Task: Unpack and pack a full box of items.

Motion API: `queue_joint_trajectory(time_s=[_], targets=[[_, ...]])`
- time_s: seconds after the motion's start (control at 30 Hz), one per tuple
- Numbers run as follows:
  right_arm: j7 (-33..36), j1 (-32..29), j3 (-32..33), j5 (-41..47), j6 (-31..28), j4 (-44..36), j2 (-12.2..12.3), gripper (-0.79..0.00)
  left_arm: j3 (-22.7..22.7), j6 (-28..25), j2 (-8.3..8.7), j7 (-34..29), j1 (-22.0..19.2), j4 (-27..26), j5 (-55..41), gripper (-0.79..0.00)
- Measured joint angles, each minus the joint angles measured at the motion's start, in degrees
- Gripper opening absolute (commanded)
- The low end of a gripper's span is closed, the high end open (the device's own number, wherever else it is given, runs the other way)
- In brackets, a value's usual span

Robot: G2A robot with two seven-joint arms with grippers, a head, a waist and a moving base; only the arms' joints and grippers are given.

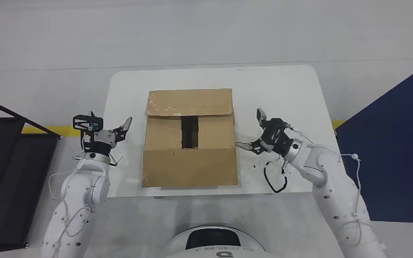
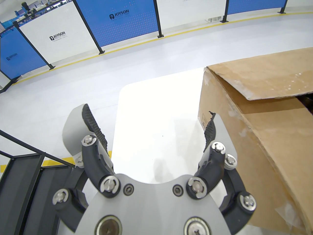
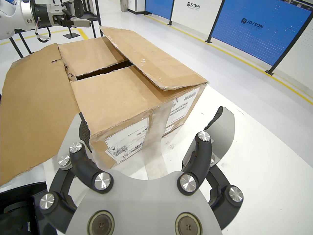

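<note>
The right claw (image 3: 151, 117) hangs wide open at the right side of the box (image 3: 127, 91), one finger (image 3: 84, 128) just beside its near corner. The left claw (image 2: 148, 112), equally wide and holding nothing, sits near the box's left wall without touching it. The box stands in the middle of the table (image 1: 277, 90), outer flaps (image 1: 189, 102) lifted and a dark slit (image 1: 190, 132) between the inner ones; white labels (image 3: 127, 145) with a code square sit on the wall facing the right claw, their print too small to read.
</note>
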Motion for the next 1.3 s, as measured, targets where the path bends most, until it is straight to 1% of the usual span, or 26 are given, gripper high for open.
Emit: queue_joint_trajectory(time_s=[0.07,0.13,0.23,0.33,0.5,0.6,0.73,0.83,0.93,0.97,1.0,1.07,1.1,1.17,1.23,1.3], targets=[[-0.29,0.10,-0.08,0.69,0.87,0.22,-0.10,0.000,0.00,0.00,0.00,0.00,0.00,0.00,0.00,0.000],[0.78,1.43,-1.49,1.53,3.64,0.66,-0.42,0.000,0.00,0.00,0.00,0.00,0.00,0.00,0.00,0.000],[4.50,5.42,-5.51,1.38,8.11,1.61,-1.19,0.000,0.00,0.00,0.00,0.00,0.00,0.00,0.00,0.000],[8.40,9.30,-9.70,-0.87,13.19,2.39,-2.00,0.000,0.00,0.00,0.00,0.00,0.00,0.00,0.00,0.000],[14.24,13.45,-15.11,-4.67,19.49,2.84,-3.10,0.000,0.00,0.00,0.00,0.00,0.00,0.00,0.00,0.000],[17.18,15.46,-17.30,-7.50,24.51,3.12,-3.73,0.000,0.00,0.00,0.00,0.00,0.00,0.00,0.00,0.000],[20.75,16.98,-20.13,-14.53,34.70,2.45,-4.66,0.000,0.00,0.00,0.00,0.00,0.00,0.00,0.00,0.000],[21.84,18.02,-21.58,-17.27,40.09,1.27,-5.32,0.000,0.00,0.00,0.00,0.00,0.00,0.00,0.00,0.000],[20.78,19.43,-21.43,-16.24,42.45,-0.13,-5.82,0.000,0.00,0.00,0.00,0.00,0.00,0.00,0.00,0.000],[19.94,20.00,-21.36,-15.15,42.38,-0.37,-5.99,0.000,0.00,0.00,0.00,0.00,0.00,0.00,0.00,0.000],[19.02,20.79,-21.26,-13.53,41.52,-0.31,-6.15,0.000,0.00,0.00,0.00,0.00,0.00,0.00,0.00,0.000],[17.10,23.88,-20.60,-9.01,37.88,1.50,-6.52,0.000,0.00,0.00,0.00,0.00,0.00,0.00,0.00,0.000],[16.97,25.67,-20.31,-7.52,36.98,3.15,-6.74,0.000,0.00,0.00,0.00,0.00,0.00,0.00,0.00,0.000],[19.02,30.63,-21.14,-4.99,37.39,7.98,-7.60,0.000,0.00,0.00,0.00,0.00,0.00,0.00,0.00,0.000],[22.75,36.26,-23.35,-2.62,38.67,14.09,-8.86,0.000,0.00,0.00,0.00,0.00,0.00,0.00,0.00,0.000],[24.51,40.80,-25.70,-0.42,39.06,19.18,-10.11,0.000,0.00,0.00,0.00,0.00,0.00,0.00,0.00,0.000]])
